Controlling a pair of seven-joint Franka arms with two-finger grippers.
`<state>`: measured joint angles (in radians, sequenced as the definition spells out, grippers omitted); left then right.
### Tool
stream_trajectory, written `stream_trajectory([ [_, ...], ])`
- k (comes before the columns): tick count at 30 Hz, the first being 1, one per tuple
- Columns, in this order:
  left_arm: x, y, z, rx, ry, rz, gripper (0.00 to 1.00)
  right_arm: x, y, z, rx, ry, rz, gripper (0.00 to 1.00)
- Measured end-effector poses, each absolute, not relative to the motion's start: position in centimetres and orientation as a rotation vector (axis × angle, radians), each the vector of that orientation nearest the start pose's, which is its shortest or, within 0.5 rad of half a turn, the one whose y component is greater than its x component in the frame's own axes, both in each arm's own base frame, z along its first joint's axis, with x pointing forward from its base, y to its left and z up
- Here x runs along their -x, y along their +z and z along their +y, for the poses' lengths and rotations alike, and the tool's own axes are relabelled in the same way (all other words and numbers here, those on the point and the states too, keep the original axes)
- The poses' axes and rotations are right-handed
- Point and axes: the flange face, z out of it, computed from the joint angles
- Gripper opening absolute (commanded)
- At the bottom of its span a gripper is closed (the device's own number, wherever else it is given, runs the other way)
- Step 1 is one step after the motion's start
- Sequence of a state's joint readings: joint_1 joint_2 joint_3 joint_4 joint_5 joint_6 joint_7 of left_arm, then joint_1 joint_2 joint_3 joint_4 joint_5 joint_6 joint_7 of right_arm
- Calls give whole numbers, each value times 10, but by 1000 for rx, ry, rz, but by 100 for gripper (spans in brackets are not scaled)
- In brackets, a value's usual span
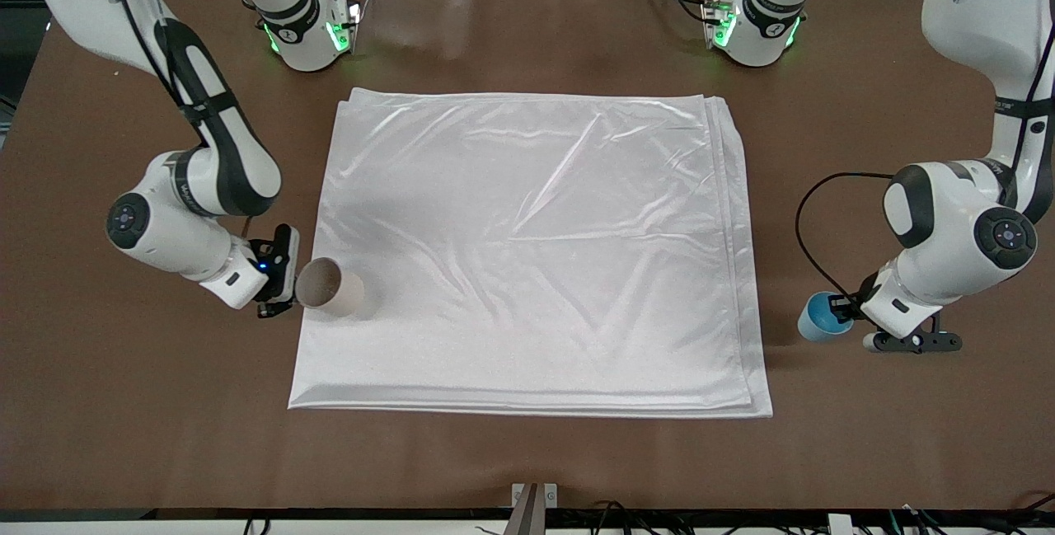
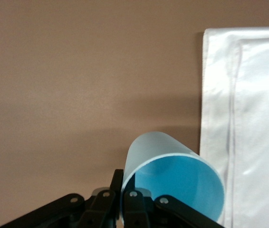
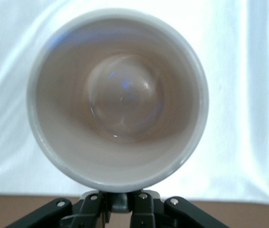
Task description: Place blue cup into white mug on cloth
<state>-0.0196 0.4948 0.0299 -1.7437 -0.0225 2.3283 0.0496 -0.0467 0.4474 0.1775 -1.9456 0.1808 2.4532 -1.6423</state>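
blue cup [image 1: 820, 316] upright, held in the left gripper [image 1: 849, 310], off the cloth [image 1: 527, 246], over bare brown desk [image 1: 527, 452] just beside the cloth's edge at the left arm's end, toward that edge's front-camera corner. in the left wrist view the cup's [image 2: 172, 175] mouth faces the camera, bright blue inside, nothing in it; left gripper fingers [image 2: 133, 206] pinched together on the rim next to the camera, one in, one out. whether the cup touches the desk: cannot tell. white mug [image 1: 330, 286] also upright, at the cloth's edge toward the right arm's end, over the cloth's margin, roughly two thirds of the way down that edge toward the front camera, open mouth toward the right gripper [image 1: 284, 283]. right wrist view looks straight into the mug [image 3: 118, 99]: cream inside, empty, rounded bottom with glare; handle not visible. right gripper fingers [image 3: 120, 202] clamped narrow on the mug's rim. cloth is white, shiny, folded in layers, lightly wrinkled, spread across the desk's middle, nothing else on it. cup and mug well apart, cloth between them.
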Motion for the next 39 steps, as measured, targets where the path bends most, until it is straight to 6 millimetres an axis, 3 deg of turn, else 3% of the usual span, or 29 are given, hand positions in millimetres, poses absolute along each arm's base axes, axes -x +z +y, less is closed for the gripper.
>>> stream_trajectory([
  [16, -678, 363, -15, 3168, -138, 111, 0, -593, 274, 239, -2279, 259, 2226, 3],
  [22, -680, 368, -22, 3172, -144, 137, 0, -578, 276, 279, -2307, 232, 2157, 3],
  [30, -681, 375, -38, 3183, -134, 176, 0, -547, 265, 332, -2342, 180, 2128, 1],
  [39, -680, 385, -61, 3199, -152, 225, 0, -523, 241, 363, -2360, 97, 2079, 1],
])
